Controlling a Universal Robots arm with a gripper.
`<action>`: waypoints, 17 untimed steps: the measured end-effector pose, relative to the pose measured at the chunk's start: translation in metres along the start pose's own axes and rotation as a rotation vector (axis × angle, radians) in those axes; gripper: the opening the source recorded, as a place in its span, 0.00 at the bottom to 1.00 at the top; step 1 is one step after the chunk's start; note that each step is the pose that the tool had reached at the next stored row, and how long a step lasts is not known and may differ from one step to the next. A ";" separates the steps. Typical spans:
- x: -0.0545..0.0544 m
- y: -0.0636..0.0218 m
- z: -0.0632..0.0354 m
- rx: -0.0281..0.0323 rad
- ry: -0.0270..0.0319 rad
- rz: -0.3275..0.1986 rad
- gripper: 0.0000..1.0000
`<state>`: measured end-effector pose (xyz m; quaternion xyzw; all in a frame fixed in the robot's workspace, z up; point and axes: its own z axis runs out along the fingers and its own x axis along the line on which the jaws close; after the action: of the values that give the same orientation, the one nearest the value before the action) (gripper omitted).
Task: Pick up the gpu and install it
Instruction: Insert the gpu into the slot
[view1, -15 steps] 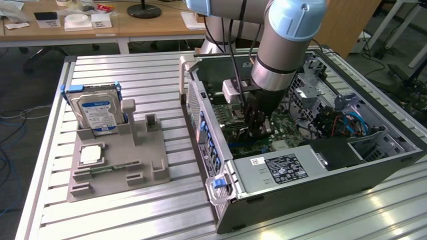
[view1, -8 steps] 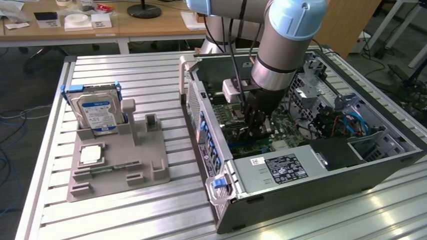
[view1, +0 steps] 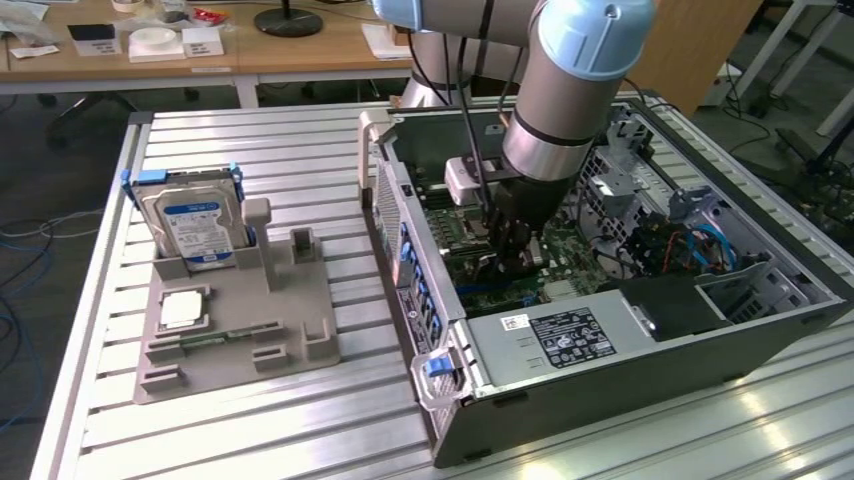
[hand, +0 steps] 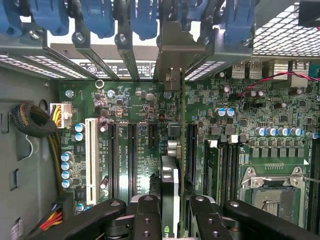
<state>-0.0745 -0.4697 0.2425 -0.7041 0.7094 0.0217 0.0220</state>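
My gripper is down inside the open computer case, just above the green motherboard. In the wrist view the gpu is edge-on, a thin dark card standing upright between the two black fingers. The gripper is shut on it. The card's silver bracket reaches up to the rear slot openings of the case. The card runs along a dark expansion slot on the motherboard; whether its edge is in the slot cannot be told.
A silver hard drive in a blue frame stands on the grey fixture at the exterior view's left, with a small chip. The power supply, blue cables, a white slot and the processor socket surround the gripper.
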 end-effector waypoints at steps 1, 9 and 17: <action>0.000 0.0000 0.0000 0.0000 0.0000 0.000 0.27; 0.000 0.0003 0.0014 -0.0001 0.0001 0.000 0.27; 0.000 0.0003 0.0043 -0.0007 0.0000 0.000 0.27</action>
<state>-0.0749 -0.4697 0.2382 -0.7040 0.7095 0.0220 0.0218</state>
